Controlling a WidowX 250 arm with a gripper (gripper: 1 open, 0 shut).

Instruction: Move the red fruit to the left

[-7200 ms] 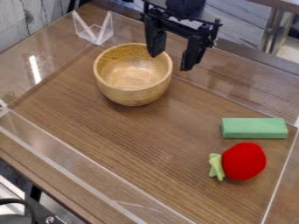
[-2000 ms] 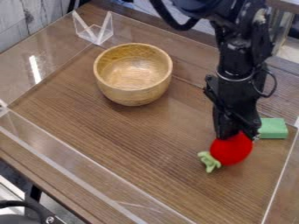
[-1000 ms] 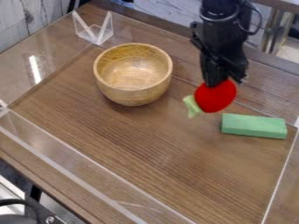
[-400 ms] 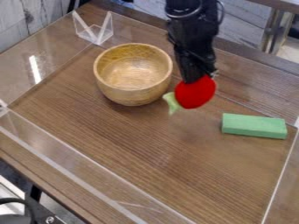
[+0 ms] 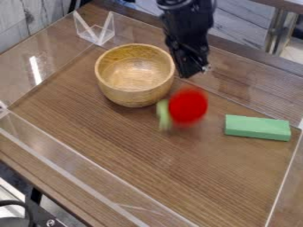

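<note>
Red fruit (image 5: 187, 105), round and bright, blurred, its pale green leafy end pointing left, near the middle of the wooden table (image 5: 106, 151), just right of the wooden bowl (image 5: 135, 74) and left of the flat green block (image 5: 258, 128). Whether touching the tabletop or just above it: cannot tell, because of the blur. Apart from the bowl and apart from the block, a strip of bare wood showing on each side. Black gripper (image 5: 190, 63) directly above and a little beyond the fruit, pointing steeply down, hanging from the dark arm entering at the top edge. Jaws slightly apart, clamped on nothing, with a clear gap between their tips and the top of the fruit. Bowl upright, light wood, its inside bare, toward the far left of the table. Green block lying flat near the right edge, long side running left to right. Clear plastic wall (image 5: 48, 151) edging the tabletop along the near and left sides, with a small folded clear plastic stand (image 5: 92, 29) at the far left corner beyond the bowl. Glare from above on the left side of the tabletop, left of the bowl.
</note>
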